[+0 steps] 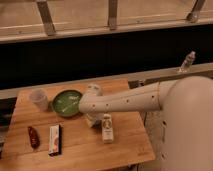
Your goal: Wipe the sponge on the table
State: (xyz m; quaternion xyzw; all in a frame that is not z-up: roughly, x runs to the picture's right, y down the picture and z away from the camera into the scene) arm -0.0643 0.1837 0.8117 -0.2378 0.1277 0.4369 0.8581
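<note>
1. One arm reaches in from the right across the wooden surface. Its far end sits just beside the green bowl.
2. Locate the gripper beneath that far end. It is low over the surface, between the bowl and the white bottle, which lies on its side. Treat the gripper as closed.
3. Check for the sponge. It does not show on any bare part of the wood. The arm covers the spot under the gripper, so the sponge is most likely there. You cannot confirm whether the closed gripper pinches it or presses it down.
4. Disregard the clear cup, the small red item and the white-and-red packet. All three sit to the left, well apart from the gripper.
5. Assess progress with caution.
   - A closed gripper held low at the surface fits a wiping stroke in hand, judged from position alone.
   - The wood shows no streak, wet patch or cleaned band, so you cannot read how much of the surface has been covered.
   - The share of wiping still left cannot be settled from this view.
</note>
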